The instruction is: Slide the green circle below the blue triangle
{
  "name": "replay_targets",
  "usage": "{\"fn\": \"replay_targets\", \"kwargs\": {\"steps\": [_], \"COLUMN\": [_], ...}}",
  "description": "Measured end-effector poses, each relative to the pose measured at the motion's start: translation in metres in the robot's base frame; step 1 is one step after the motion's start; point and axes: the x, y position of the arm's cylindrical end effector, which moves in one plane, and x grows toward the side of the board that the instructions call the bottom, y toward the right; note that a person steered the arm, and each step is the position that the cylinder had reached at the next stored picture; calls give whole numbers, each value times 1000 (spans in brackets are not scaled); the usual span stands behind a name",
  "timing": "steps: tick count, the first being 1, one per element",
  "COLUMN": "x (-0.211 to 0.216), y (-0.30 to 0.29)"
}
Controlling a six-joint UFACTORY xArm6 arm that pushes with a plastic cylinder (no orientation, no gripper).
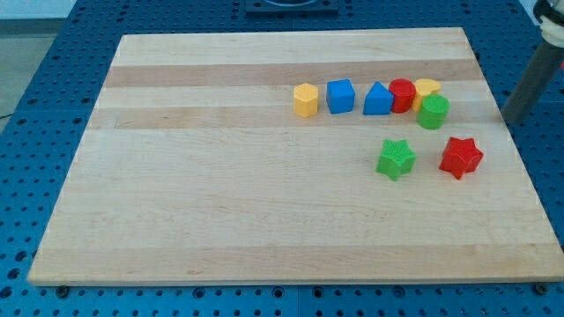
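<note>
Sitting on the pale wood-grain board (220, 194), the chunky green circle (433, 112) touches the red cylinder (403, 94), right of the blue triangle (378, 99). My tip (509, 118), a bare rod holding nothing, hovers further right, apart.

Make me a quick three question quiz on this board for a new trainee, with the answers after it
1. True or false: the green circle already lies below the blue triangle.
2. Which block lies nearest my tip? A) yellow hexagon B) green circle C) green star
3. Fill in: the blue cube sits between the yellow hexagon and the ____.

Key:
1. False; it sits to the triangle's right in the view, beside the red cylinder.
2. B
3. blue triangle
</note>
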Motion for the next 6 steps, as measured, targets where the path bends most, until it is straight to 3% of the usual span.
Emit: {"fn": "replay_targets", "kwargs": {"steps": [1,3,6], "x": [0,-8,1], "y": [-35,-4,-99]}}
